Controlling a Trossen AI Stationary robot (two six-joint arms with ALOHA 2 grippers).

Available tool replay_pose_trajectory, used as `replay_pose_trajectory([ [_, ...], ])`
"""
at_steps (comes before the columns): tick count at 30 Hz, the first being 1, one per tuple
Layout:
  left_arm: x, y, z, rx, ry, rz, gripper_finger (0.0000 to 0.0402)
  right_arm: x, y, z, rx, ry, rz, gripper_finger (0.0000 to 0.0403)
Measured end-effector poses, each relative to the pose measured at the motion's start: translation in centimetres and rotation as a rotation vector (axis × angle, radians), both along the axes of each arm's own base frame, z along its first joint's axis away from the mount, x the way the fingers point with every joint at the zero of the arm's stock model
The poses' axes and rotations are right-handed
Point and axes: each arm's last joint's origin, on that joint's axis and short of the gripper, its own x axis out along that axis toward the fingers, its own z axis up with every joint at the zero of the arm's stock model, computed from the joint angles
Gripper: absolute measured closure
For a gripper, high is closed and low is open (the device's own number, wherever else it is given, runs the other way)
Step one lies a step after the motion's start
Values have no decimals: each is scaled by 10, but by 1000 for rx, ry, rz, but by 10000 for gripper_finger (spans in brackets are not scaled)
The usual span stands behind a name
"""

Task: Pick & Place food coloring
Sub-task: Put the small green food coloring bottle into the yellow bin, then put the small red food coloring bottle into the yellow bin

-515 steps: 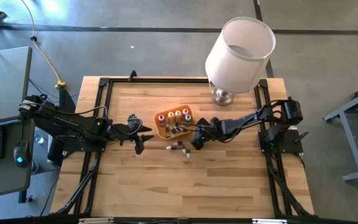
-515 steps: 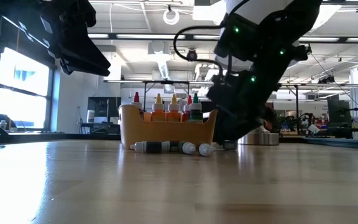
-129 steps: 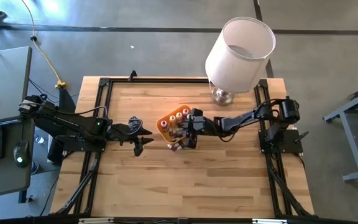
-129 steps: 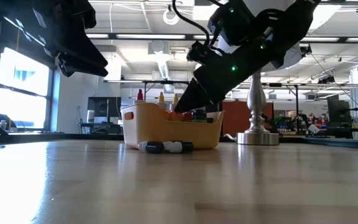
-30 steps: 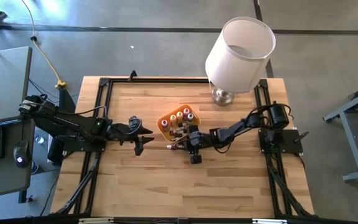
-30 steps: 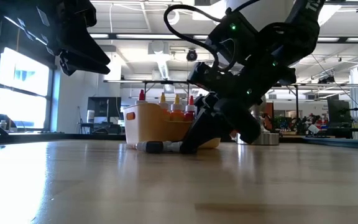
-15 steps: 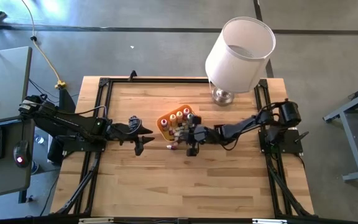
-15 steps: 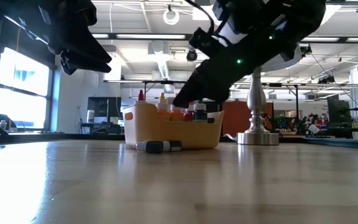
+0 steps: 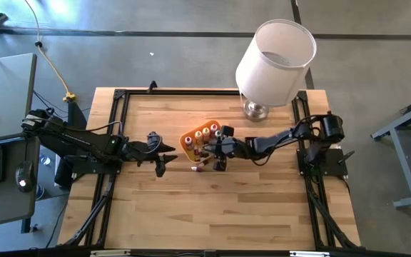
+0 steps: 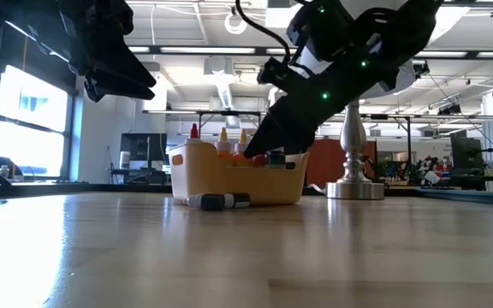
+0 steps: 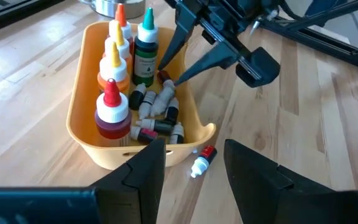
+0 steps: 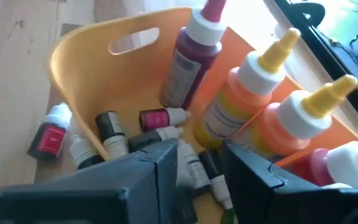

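The food coloring is a row of upright bottles (image 11: 114, 62) with red, yellow, orange and green tops, plus several tiny vials (image 11: 157, 115) lying in the orange tray (image 9: 185, 145). One red vial with a white cap (image 11: 201, 160) lies on the table just outside the tray's near wall. My right gripper (image 11: 166, 73) reaches from the right down into the tray, with a small vial between its fingertips. My left gripper (image 9: 164, 158) hangs open above the table, left of the tray. My right gripper has a tiny vial (image 11: 164, 77) between its two fingertips, reddish with a pale end. The fingers slant down into the tray from the table's right side. The vial is above the loose vials on the tray floor. I cannot tell whether it rests on them.
A table lamp with a white shade (image 9: 275, 51) stands on its metal base (image 10: 353, 186) at the far right, behind the right arm. A black frame (image 9: 120, 100) runs along the table's edges. Bare wood lies toward the near edge.
My right gripper rose from the table at the tray's near side, where its fingertips were down by the loose vials. It swung toward the far edge over the tray rim and brought its fingertips inside. The tray and the vial on the table kept still.
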Motion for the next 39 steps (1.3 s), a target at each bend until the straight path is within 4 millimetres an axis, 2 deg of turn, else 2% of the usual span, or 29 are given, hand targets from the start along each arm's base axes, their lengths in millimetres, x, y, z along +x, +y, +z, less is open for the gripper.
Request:
replay_pose_trajectory([
  [5,0,0,0,2,0,4,241,3,14,5,1,-52,74,264],
  [11,0,0,0,2,0,5,241,3,36,5,172,-60,406,260],
  [13,0,0,0,2,-2,5,241,2,42,4,188,-41,440,261],
  [22,1,-1,1,-52,-20,5,241,-6,51,-5,64,63,261,263],
  [26,0,1,1,-6,-23,62,241,-6,51,-5,98,63,242,263],
  [28,0,-1,0,-59,-13,1,241,-6,51,-5,116,60,230,263],
  [33,8,-18,-15,-141,84,-154,241,-7,51,-7,170,63,192,263],
  [37,21,-39,-38,-177,141,-148,241,-7,51,-7,210,57,154,263],
  [39,28,-51,-45,-170,116,-166,241,-8,51,-7,230,54,125,263],
])
